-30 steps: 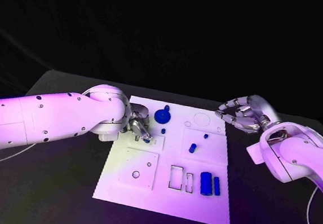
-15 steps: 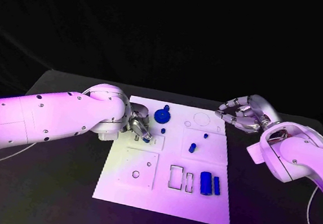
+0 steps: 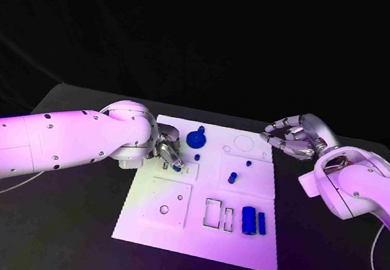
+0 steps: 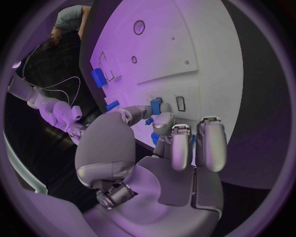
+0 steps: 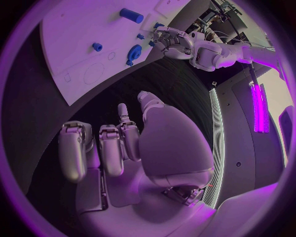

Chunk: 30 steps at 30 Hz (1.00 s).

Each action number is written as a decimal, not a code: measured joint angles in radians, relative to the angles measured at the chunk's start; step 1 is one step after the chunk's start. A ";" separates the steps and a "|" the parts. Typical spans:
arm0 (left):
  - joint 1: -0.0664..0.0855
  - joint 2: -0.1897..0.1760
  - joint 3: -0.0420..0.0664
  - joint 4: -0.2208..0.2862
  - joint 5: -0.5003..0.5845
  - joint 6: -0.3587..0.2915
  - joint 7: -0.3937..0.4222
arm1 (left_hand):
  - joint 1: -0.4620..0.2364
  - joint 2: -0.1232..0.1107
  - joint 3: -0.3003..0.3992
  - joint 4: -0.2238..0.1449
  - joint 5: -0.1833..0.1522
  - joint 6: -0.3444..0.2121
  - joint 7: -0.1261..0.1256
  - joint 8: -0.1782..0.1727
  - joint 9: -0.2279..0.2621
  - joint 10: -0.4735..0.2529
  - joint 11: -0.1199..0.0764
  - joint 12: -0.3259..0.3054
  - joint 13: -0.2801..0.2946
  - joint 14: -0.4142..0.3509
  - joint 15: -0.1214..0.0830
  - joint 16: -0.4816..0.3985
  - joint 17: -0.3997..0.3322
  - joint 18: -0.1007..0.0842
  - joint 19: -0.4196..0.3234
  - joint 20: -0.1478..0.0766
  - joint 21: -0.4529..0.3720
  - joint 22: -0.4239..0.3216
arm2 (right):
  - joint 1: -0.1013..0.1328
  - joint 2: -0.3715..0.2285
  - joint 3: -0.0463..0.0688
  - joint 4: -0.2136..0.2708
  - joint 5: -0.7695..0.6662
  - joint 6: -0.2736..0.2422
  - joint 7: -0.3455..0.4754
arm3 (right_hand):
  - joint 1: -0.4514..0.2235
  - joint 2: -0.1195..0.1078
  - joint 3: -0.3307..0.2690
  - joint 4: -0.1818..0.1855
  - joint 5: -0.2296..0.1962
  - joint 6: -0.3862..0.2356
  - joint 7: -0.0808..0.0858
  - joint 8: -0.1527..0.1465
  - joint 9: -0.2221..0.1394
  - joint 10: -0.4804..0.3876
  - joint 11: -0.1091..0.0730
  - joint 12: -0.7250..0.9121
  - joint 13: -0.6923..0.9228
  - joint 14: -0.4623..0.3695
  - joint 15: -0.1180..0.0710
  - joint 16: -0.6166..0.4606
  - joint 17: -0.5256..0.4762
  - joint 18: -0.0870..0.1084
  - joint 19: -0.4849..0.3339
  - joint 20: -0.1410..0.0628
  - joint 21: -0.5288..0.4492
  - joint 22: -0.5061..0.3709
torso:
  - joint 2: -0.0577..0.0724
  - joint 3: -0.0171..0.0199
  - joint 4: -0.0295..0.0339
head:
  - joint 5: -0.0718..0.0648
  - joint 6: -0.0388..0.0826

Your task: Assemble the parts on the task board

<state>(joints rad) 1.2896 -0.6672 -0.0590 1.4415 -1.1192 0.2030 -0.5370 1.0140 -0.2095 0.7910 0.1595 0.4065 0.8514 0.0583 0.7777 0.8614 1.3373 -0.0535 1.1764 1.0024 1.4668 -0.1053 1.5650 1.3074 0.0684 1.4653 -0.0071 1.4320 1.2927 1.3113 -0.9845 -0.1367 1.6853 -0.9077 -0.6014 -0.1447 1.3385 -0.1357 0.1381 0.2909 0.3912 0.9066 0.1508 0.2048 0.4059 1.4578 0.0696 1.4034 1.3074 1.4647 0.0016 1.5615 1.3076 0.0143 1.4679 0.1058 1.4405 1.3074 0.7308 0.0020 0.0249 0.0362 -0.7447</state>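
Note:
The white task board (image 3: 198,235) lies in the middle of the table. My left hand (image 3: 167,150) rests over its upper left part, and thumb and a finger pinch a small blue part (image 4: 156,104) just above the board beside a small slot (image 4: 180,103). A round blue part (image 3: 196,137) and a small blue peg (image 3: 198,157) stand right of that hand. Further blue pieces (image 3: 232,178) and two blue blocks (image 3: 249,221) sit on the board's right half. My right hand (image 3: 293,140) hovers off the board's top right corner, fingers curled in, holding nothing.
Rectangular slots (image 3: 213,213) and a round hole (image 3: 164,209) mark the board's near half, and a ring outline (image 3: 244,143) its far right corner. Black table (image 3: 62,225) surrounds the board on both sides.
The left hand's fingertips have stayed in place on the board. The right hand has stayed where it was.

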 measured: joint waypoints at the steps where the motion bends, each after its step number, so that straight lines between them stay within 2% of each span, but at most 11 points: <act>1: 0.000 0.000 0.000 0.000 0.000 0.000 0.000 | 0.000 0.000 -0.002 -0.002 0.000 0.000 0.000 0.000 0.000 0.002 -0.002 0.000 0.001 0.000 0.000 0.000 0.000 0.000 0.000 0.000 0.000 0.000 | 0.000 0.000 0.000 0.000 0.000 0.000 0.000 | 0.000 0.000 0.000 0.000 0.000 0.000 0.000 0.000 0.000 0.000 0.000 0.000 0.000 0.000 0.000 0.000 0.000 0.000 0.000 0.000 0.000 0.000 | 0.000 0.0000 0.0000 | 0.000 0.000; 6: 0.000 -0.001 0.000 0.001 0.000 0.002 0.000 | 0.000 0.000 0.002 -0.009 0.004 0.000 0.000 -0.001 0.003 0.003 -0.003 0.000 0.006 -0.003 -0.003 0.000 0.000 0.000 0.000 0.000 0.000 0.002 | 0.000 -0.001 0.000 0.001 0.000 0.000 0.000 | 0.000 0.000 0.000 0.000 0.000 0.000 0.000 0.000 0.000 0.000 0.000 0.000 0.000 0.000 0.000 0.000 0.000 0.000 0.000 0.000 0.000 0.001 | 0.000 0.0000 0.0002 | 0.000 -0.003; 11: 0.000 -0.001 0.000 0.001 0.002 0.005 0.000 | 0.001 0.001 -0.001 -0.013 0.097 0.007 0.000 -0.001 0.014 0.009 -0.006 0.000 0.004 0.000 -0.007 0.000 0.000 0.000 0.004 -0.004 0.000 0.006 | 0.000 -0.002 0.000 0.001 0.000 0.000 0.000 | 0.000 0.000 0.000 0.000 0.000 0.000 0.000 0.000 0.000 0.000 0.000 0.000 0.000 0.000 0.000 0.000 0.000 0.000 0.000 0.000 0.000 0.001 | 0.000 0.0000 0.0005 | 0.001 -0.006; 13: 0.000 -0.001 0.000 0.001 0.004 0.005 0.000 | 0.001 0.001 -0.001 -0.013 0.112 0.008 0.000 -0.001 0.014 0.011 -0.007 0.000 0.002 0.000 -0.007 0.000 0.000 0.000 0.004 -0.004 0.000 0.006 | 0.000 -0.002 0.000 0.001 0.000 0.000 0.000 | 0.000 0.000 0.000 0.000 0.000 0.000 0.000 0.000 0.000 0.000 0.000 0.000 0.000 0.000 0.000 0.000 0.000 0.000 0.000 0.000 0.000 0.001 | 0.000 0.0001 0.0005 | 0.001 -0.006; 30: 0.001 0.002 0.000 -0.006 0.014 0.007 -0.003 | 0.001 0.001 -0.001 -0.013 0.116 0.013 0.002 -0.001 0.015 0.011 -0.006 0.000 -0.001 0.000 -0.007 0.000 0.000 0.000 0.004 -0.004 0.000 0.007 | 0.000 -0.004 0.000 0.002 0.000 -0.002 0.000 | 0.000 0.000 0.000 0.000 0.000 0.000 0.000 0.000 0.000 0.000 0.000 0.000 0.000 0.000 0.000 0.000 0.000 0.000 0.000 0.000 0.000 0.000 | 0.000 0.0004 -0.0003 | 0.002 -0.007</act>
<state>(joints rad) 1.2902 -0.6647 -0.0585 1.4360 -1.1050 0.2101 -0.5399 1.0149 -0.2088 0.7897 0.1465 0.5228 0.8643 0.0603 0.7763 0.8761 1.3482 -0.0600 1.1763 1.0016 1.4671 -0.1124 1.5646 1.3073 0.0685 1.4688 -0.0107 1.4319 1.3000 1.3111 -0.9888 -0.1367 1.6876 -0.9077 -0.6030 -0.1446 1.3385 -0.1357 0.1381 0.2909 0.3911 0.9066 0.1508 0.2048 0.4059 1.4578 0.0696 1.4034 1.3074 1.4647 0.0016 1.5615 1.3073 0.0143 1.4680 0.1058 1.4405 1.3078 0.7308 0.0024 0.0246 0.0387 -0.7516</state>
